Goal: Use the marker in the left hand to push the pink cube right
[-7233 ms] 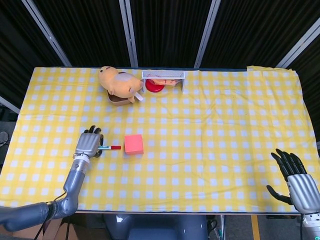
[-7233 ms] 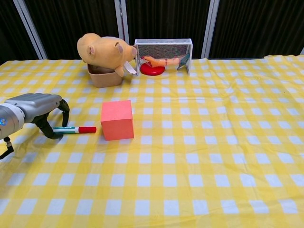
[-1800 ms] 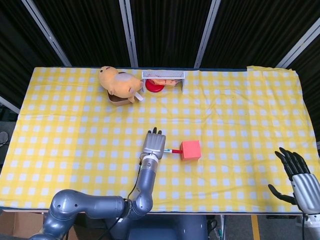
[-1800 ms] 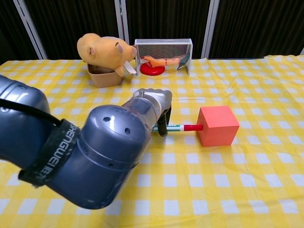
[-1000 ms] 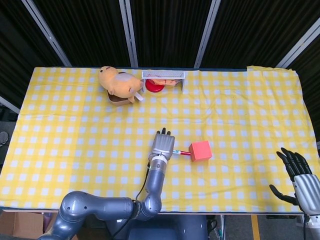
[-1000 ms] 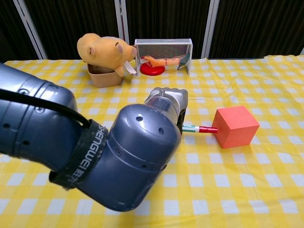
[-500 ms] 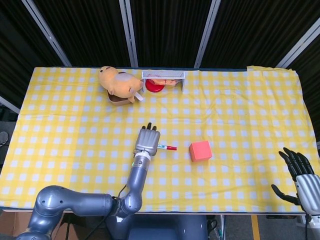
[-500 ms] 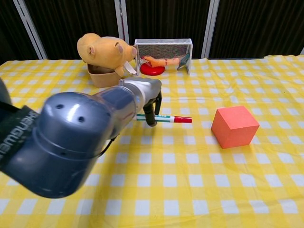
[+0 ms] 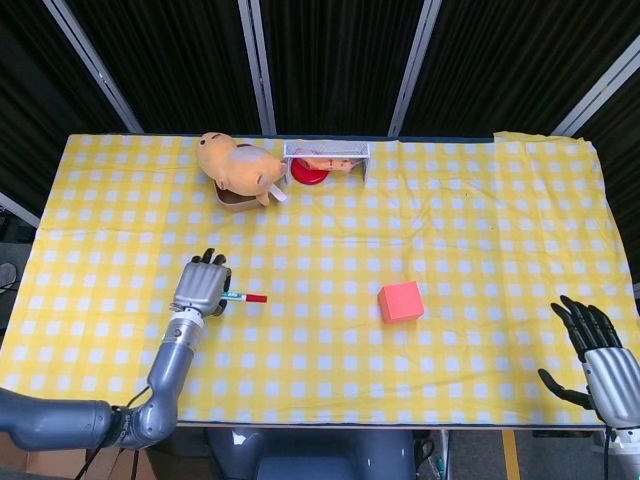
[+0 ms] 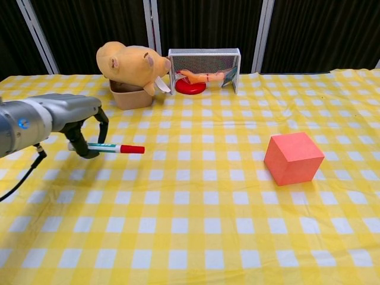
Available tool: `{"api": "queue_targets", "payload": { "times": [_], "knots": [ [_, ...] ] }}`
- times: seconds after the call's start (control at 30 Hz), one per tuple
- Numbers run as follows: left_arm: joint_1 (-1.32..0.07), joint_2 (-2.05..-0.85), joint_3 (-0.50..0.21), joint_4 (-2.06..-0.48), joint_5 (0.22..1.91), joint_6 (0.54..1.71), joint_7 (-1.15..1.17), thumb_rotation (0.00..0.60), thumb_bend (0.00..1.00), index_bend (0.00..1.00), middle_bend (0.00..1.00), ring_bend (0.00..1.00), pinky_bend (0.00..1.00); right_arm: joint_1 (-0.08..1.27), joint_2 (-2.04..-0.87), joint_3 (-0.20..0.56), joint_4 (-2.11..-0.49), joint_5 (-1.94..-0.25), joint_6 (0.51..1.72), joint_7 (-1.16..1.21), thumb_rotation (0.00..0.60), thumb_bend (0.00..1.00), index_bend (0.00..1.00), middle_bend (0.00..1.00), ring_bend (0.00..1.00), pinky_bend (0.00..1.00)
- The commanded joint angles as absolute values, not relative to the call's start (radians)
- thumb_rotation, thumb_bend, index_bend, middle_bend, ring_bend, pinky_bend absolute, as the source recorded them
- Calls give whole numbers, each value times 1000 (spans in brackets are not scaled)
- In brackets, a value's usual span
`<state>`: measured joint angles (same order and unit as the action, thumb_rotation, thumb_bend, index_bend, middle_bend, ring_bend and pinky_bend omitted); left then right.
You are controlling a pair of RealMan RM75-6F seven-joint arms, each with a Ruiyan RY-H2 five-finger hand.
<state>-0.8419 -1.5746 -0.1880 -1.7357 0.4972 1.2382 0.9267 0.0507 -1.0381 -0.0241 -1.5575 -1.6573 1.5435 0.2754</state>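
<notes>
Pulled back leftward, the left hand (image 9: 200, 285) is kept with fingers (image 10: 89, 148) pinching the marker (image 10: 116, 148), pointed right at the distant pink cube (image 10: 294, 158).

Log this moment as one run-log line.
left hand: holds red-capped marker, clear of cube | pink cube: right of centre, untouched | right hand: open, idle

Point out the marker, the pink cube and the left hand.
marker (image 10: 113, 148): chest view, on the middle of its barrel.
pink cube (image 10: 295, 159): chest view, on its front face.
left hand (image 9: 201, 286): head view, on the back of the hand.
</notes>
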Motion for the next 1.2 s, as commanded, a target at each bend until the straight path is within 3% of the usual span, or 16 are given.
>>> {"api": "queue_targets", "payload": {
  "times": [0.03, 0.2, 0.37, 0.53, 0.6, 0.77, 1.2],
  "knots": [
    [-812, -1546, -166, -1739, 522, 1230, 880, 600, 457, 581, 171, 79, 197, 52, -1040, -25, -1560, -1658, 1541, 270, 600, 320, 0, 0, 0, 0],
    [-778, -1524, -151, -1709, 552, 1214, 807, 600, 444, 561, 169, 79, 196, 55, -1043, -26, -1564, -1657, 1532, 256, 600, 320, 0, 0, 0, 0],
    [-765, -1509, -143, -1702, 557, 1190, 777, 600, 328, 483, 132, 76, 165, 54, -1044, -26, -1563, -1658, 1533, 251, 600, 321, 0, 0, 0, 0],
    [-742, -1484, -140, -1709, 589, 1192, 728, 600, 211, 359, 110, 69, 136, 53, -1043, -26, -1559, -1657, 1535, 255, 600, 320, 0, 0, 0, 0],
    [-722, -1458, -139, -1730, 605, 1195, 692, 600, 173, 260, 89, 46, 122, 53, -1042, -27, -1558, -1659, 1535, 254, 600, 321, 0, 0, 0, 0],
    [-656, -1392, -121, -1799, 705, 1233, 589, 600, 154, 145, 46, 12, 105, 53, -1042, -28, -1552, -1661, 1535, 253, 600, 321, 0, 0, 0, 0],
    [-381, -1201, 105, -1848, 1206, 1466, 287, 600, 147, 7, 0, 0, 38, 57, -1057, -32, -1536, -1677, 1530, 198, 600, 321, 0, 0, 0, 0]
  ]
}}
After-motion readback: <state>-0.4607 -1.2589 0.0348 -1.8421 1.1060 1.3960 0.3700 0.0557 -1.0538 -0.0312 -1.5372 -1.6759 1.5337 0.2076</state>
